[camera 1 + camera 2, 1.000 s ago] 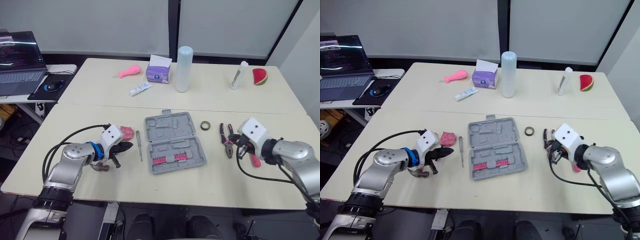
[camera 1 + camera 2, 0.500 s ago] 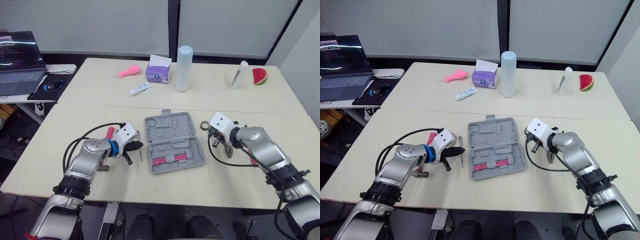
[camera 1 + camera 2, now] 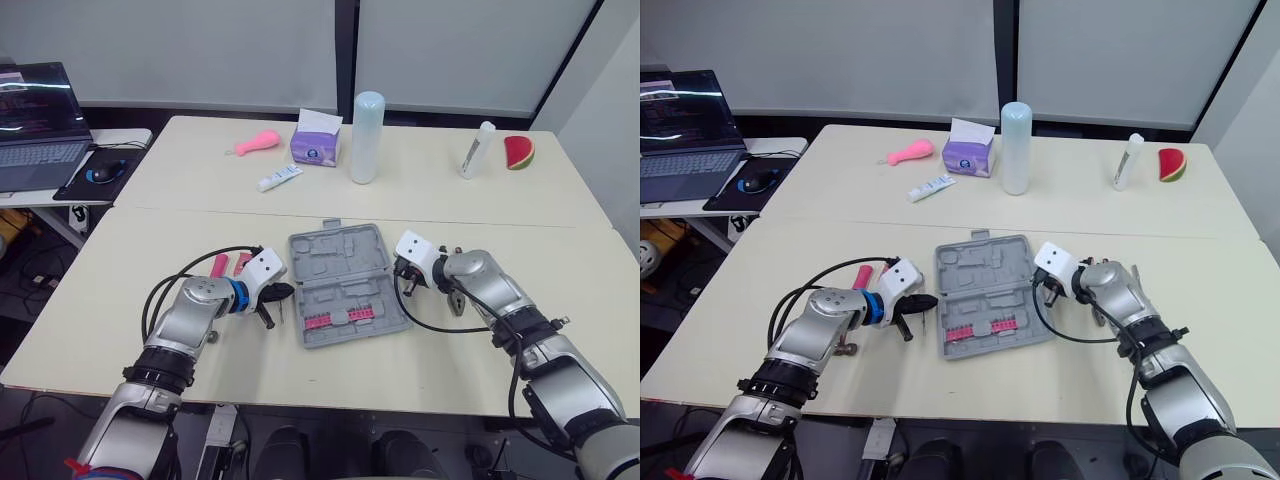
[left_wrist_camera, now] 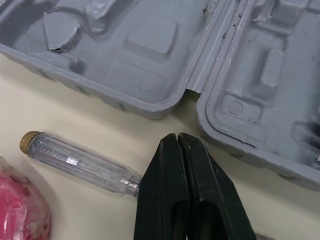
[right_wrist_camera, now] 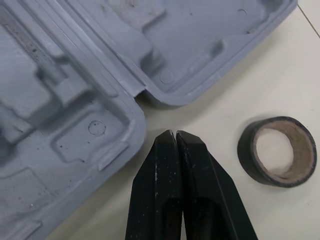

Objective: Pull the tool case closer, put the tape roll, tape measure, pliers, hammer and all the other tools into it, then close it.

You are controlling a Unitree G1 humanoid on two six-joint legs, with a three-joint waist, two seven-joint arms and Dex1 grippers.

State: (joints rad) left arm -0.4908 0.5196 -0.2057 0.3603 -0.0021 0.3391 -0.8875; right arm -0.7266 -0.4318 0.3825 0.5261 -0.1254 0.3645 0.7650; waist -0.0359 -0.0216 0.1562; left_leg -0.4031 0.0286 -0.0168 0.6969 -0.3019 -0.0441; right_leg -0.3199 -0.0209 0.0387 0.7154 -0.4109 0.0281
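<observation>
The grey tool case lies open and flat in the middle of the near table, with pink bits in its front half. My left gripper is shut and empty just off the case's left edge, its tips over the clear-handled screwdriver. My right gripper is shut and empty at the case's right edge by the hinge. The black tape roll lies close beside it. The pliers are partly under my right forearm. A pink tape measure and a pink hammer handle lie behind my left arm.
On the far table stand a tall pale bottle, a purple tissue box, a pink toy, a tube, a white bottle and a watermelon slice. A laptop sits on a side table at the left.
Both arms have swung inward to the case: the left gripper from beside the tape measure to the case's left edge, the right gripper from the pliers to the case's right edge.
</observation>
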